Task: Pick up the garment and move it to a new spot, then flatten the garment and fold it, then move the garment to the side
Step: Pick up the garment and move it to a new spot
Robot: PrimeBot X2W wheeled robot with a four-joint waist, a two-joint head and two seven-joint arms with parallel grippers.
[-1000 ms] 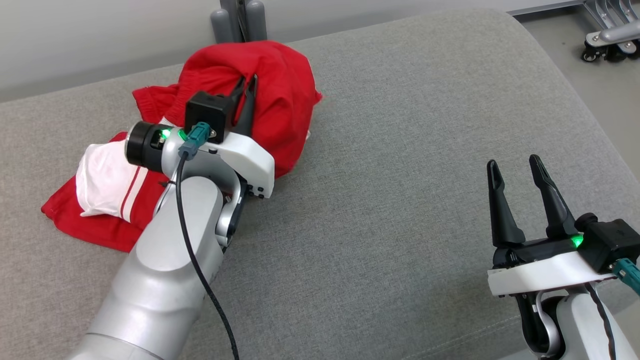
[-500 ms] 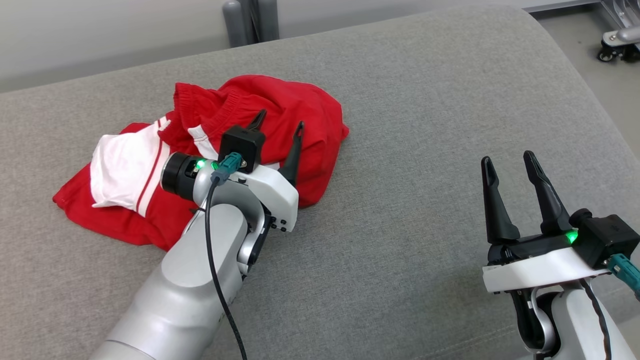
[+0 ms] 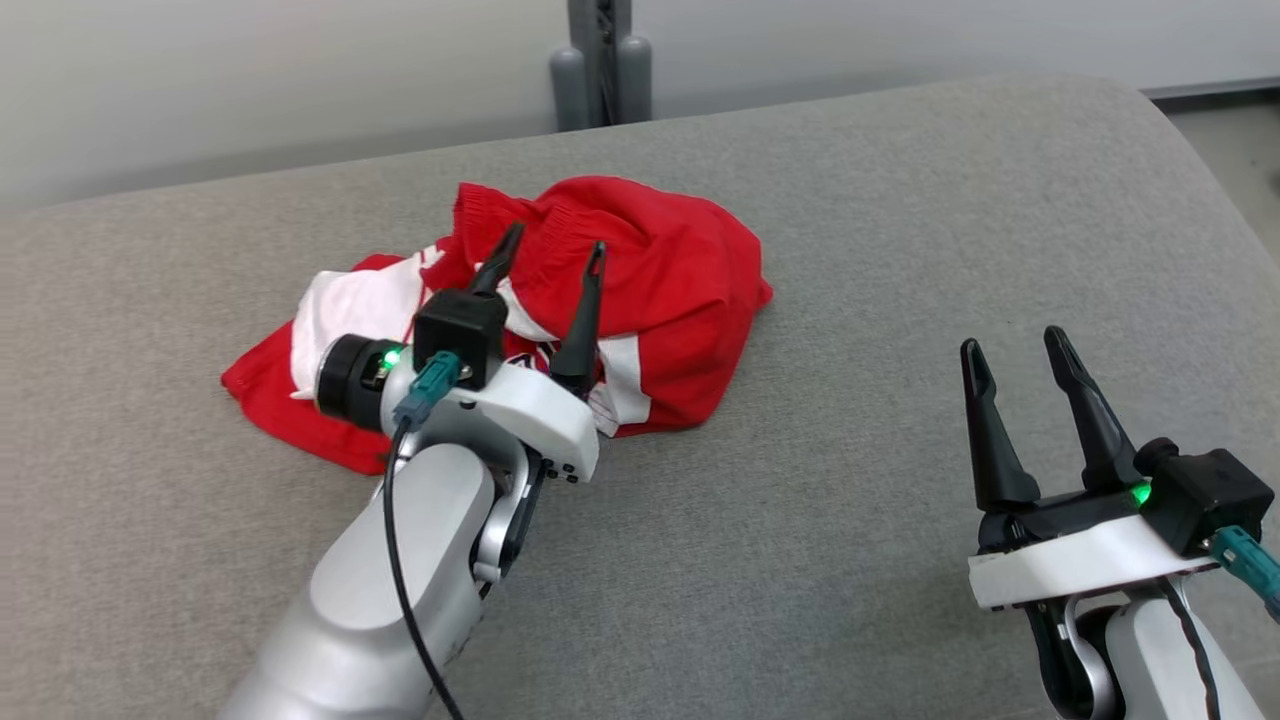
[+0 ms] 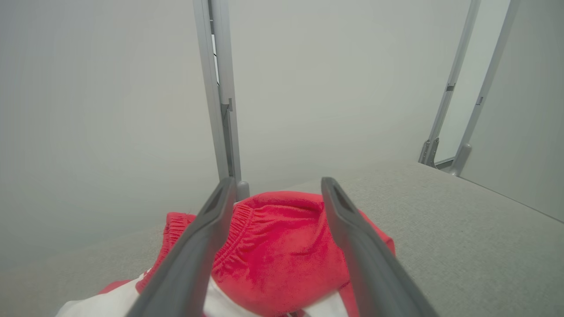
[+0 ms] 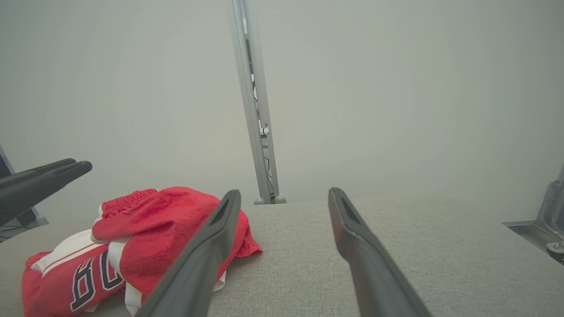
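Note:
The garment (image 3: 660,270) is red with white panels and lies in a crumpled heap on the grey cushion (image 3: 880,260), left of centre. Its elastic waistband (image 4: 238,229) shows in the left wrist view, and dark letters on it (image 5: 94,275) show in the right wrist view. My left gripper (image 3: 553,250) hovers just above the heap, open, with nothing between its fingers. My right gripper (image 3: 1015,345) stands open over bare cushion at the lower right, well apart from the cloth. The left fingers (image 5: 39,180) reach in at the right wrist view's left edge.
A grey metal post (image 3: 600,60) rises behind the cushion's far edge against a pale wall. The cushion's rounded right corner (image 3: 1180,140) drops off to the floor. Bare cushion surface stretches between the garment and my right gripper.
My left gripper has opened and let the garment go; the cloth has settled into a lower heap. The head camera has shifted, so the scene sits further right.

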